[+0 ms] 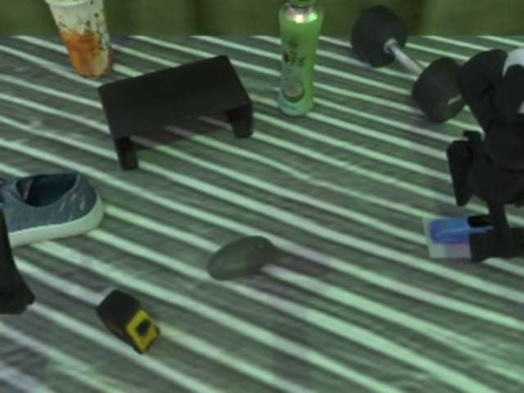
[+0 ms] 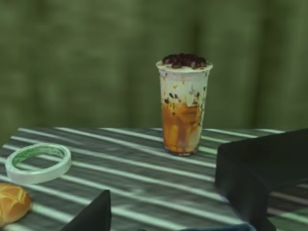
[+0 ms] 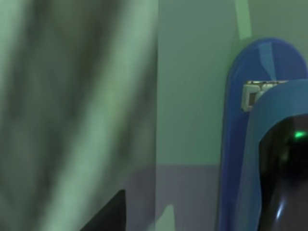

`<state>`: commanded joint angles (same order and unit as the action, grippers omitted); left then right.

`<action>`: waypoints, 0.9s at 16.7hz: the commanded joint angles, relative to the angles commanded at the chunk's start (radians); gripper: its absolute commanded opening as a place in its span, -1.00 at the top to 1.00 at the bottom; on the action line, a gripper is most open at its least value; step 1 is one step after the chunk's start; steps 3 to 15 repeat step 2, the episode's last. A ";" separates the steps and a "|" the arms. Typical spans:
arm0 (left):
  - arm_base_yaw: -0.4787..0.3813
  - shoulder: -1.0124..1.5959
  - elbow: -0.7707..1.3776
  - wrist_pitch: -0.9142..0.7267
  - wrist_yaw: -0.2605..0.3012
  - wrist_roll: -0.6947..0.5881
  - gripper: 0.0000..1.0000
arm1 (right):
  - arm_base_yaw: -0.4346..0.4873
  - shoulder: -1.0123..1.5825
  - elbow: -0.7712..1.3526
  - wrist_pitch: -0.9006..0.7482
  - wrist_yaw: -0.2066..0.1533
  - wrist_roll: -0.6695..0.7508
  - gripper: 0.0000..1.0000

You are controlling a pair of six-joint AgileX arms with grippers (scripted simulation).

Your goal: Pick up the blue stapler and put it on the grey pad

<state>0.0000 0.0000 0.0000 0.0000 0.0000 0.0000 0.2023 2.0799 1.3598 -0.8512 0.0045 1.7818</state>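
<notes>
The blue stapler lies on the grey pad near the table's right edge. In the right wrist view the blue stapler fills one side with its black end close to the camera, and the grey pad lies flat under it. My right gripper hovers right over the stapler, open. One dark finger shows apart from the stapler, with bare pad between them. My left gripper is parked at the table's left edge, open, one finger showing.
At the back stand a milk tea cup, a black stand, a green bottle and a dumbbell. A shoe lies left, with a dark oval stone and a tape measure nearer the front.
</notes>
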 joint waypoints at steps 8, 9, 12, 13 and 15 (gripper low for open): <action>0.000 0.000 0.000 0.000 0.000 0.000 -1.00 | 0.000 0.000 0.000 0.000 0.000 0.000 -1.00; 0.000 0.000 0.000 0.000 0.000 0.000 -1.00 | 0.000 0.000 0.000 0.000 0.000 0.000 -1.00; 0.000 0.000 0.000 0.000 0.000 0.000 -1.00 | 0.000 0.000 0.000 0.000 0.000 0.000 -1.00; 0.000 0.000 0.000 0.000 0.000 0.000 -1.00 | 0.000 0.000 0.000 0.000 0.000 0.000 -1.00; 0.000 0.000 0.000 0.000 0.000 0.000 -1.00 | 0.000 0.000 0.000 0.000 0.000 0.000 -1.00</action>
